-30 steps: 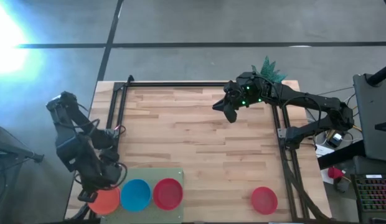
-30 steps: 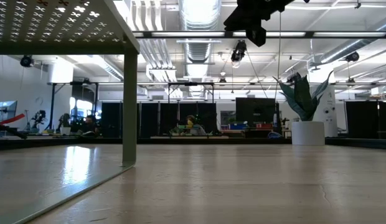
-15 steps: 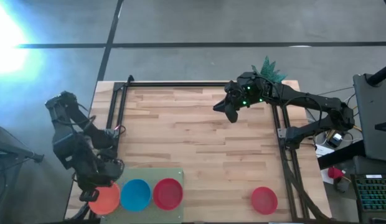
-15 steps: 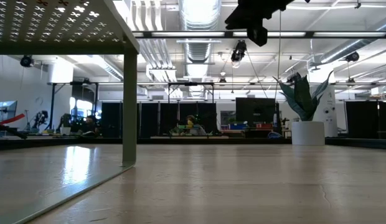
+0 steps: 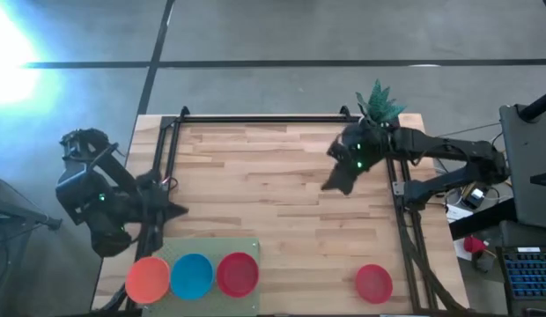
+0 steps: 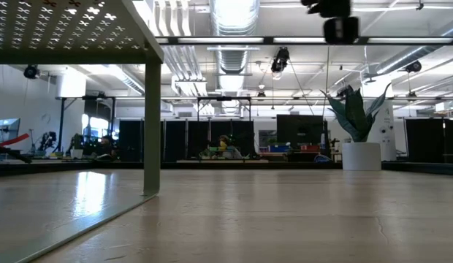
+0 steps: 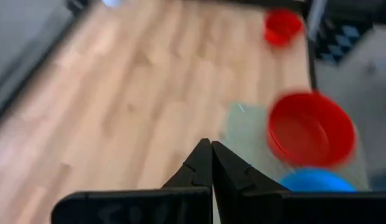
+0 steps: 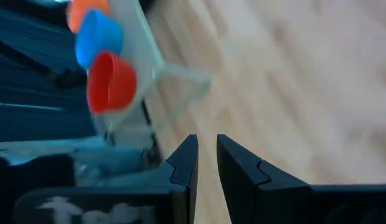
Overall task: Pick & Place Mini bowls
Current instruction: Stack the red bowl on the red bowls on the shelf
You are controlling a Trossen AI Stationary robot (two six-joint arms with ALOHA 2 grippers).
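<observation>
In the high view three mini bowls sit in a row on a pale green raised stand at the table's near-left corner: orange (image 5: 147,278), blue (image 5: 192,275) and red (image 5: 237,273). A second red bowl (image 5: 373,283) rests alone near the near-right edge. My left gripper (image 5: 174,210) hovers just beyond the stand, shut and empty. Its wrist view shows the red bowl (image 7: 311,127), the blue bowl (image 7: 314,180) and the lone red bowl (image 7: 282,26). My right gripper (image 5: 335,183) hangs over the table's right half with a narrow gap between its fingers (image 8: 205,155), holding nothing.
A small white pot with a green plant (image 5: 379,101) stands at the far-right corner and also shows in the low view (image 6: 362,155). Black frame rails (image 5: 255,120) run along the far edge and both sides. Bare wood lies between the two grippers.
My left gripper has drawn up and away from the orange bowl, toward the far edge, and turned toward the table's right; the bowl stays on the stand. My right gripper has moved toward the near edge and slightly right.
</observation>
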